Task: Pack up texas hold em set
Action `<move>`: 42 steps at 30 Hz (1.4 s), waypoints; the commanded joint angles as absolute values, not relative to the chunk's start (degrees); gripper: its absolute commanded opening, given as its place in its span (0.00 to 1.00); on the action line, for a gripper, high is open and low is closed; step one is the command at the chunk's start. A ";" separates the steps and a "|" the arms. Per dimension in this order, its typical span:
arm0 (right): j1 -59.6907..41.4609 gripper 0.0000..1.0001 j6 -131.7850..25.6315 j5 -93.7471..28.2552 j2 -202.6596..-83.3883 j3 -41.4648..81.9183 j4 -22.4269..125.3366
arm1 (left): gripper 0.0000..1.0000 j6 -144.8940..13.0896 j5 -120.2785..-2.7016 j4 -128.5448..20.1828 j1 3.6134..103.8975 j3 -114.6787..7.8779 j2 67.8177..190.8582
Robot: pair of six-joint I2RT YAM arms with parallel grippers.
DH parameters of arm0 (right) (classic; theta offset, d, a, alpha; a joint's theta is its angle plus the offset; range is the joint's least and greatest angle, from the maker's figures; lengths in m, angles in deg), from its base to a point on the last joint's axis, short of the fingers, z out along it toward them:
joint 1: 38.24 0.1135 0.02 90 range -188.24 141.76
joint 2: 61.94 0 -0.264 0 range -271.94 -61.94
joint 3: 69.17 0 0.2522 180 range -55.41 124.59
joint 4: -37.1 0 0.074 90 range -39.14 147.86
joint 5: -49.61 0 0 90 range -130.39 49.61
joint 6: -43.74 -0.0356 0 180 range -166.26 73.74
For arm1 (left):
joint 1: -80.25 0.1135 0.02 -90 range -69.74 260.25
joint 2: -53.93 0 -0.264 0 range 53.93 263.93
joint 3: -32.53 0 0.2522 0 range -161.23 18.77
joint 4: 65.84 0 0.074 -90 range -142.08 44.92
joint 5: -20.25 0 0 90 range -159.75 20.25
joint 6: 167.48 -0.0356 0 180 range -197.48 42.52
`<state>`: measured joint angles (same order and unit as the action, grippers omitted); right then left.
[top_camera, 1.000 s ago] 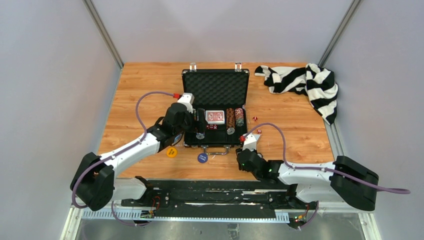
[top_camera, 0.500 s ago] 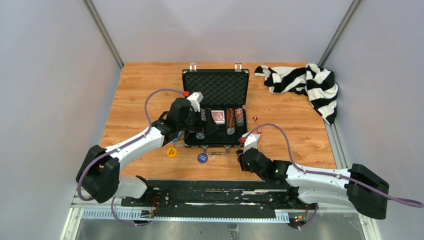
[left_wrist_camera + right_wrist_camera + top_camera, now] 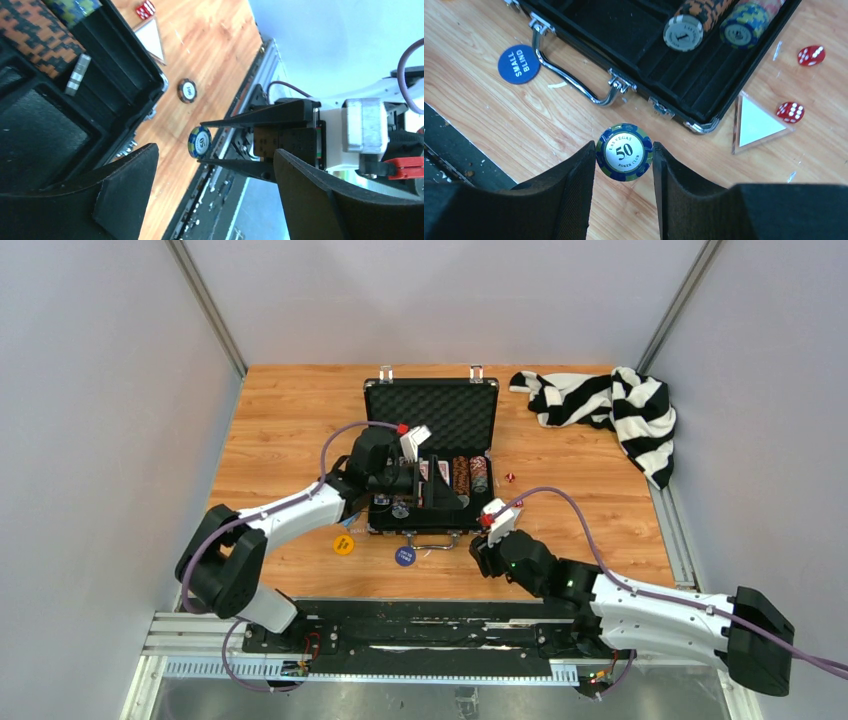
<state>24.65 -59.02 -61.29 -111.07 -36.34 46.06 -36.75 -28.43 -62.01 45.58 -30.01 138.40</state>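
The black briefcase (image 3: 385, 420) lies open mid-table, with card decks (image 3: 432, 472) and chip stacks (image 3: 694, 22) in its foam slots. My right gripper (image 3: 624, 155) is shut on a blue-green "50" poker chip (image 3: 624, 152), held on edge above the wood just in front of the case's right front corner (image 3: 482, 545). My left gripper (image 3: 215, 150) hovers open over the middle-right part of the case (image 3: 425, 490), empty, looking sideways at that chip (image 3: 199, 142). Another chip (image 3: 188, 90) lies on the table. Red dice (image 3: 811, 55) (image 3: 790, 112) lie right of the case.
A blue "small blind" button (image 3: 518, 64) and a yellow button (image 3: 343, 544) lie in front of the case beside its metal handle (image 3: 574, 80). A clear triangle (image 3: 756, 122) sits by the dice. The striped cloth (image 3: 610, 410) is bunched at the back right.
My left arm has swung right over the case and its wrist has turned sideways. The right gripper stays near the case's front corner with the chip while its arm stretches out.
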 commanded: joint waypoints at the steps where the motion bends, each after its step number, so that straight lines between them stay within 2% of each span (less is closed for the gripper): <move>1: 23.46 0.43 -54.68 -59.96 -109.10 -33.26 45.94 | 0.88 -32.73 -20.33 -65.70 45.45 -30.97 140.95; 42: 23.37 0.44 -47.05 -57.73 -105.89 -28.40 45.15 | 0.71 -27.67 -16.10 -69.67 39.32 -34.62 149.66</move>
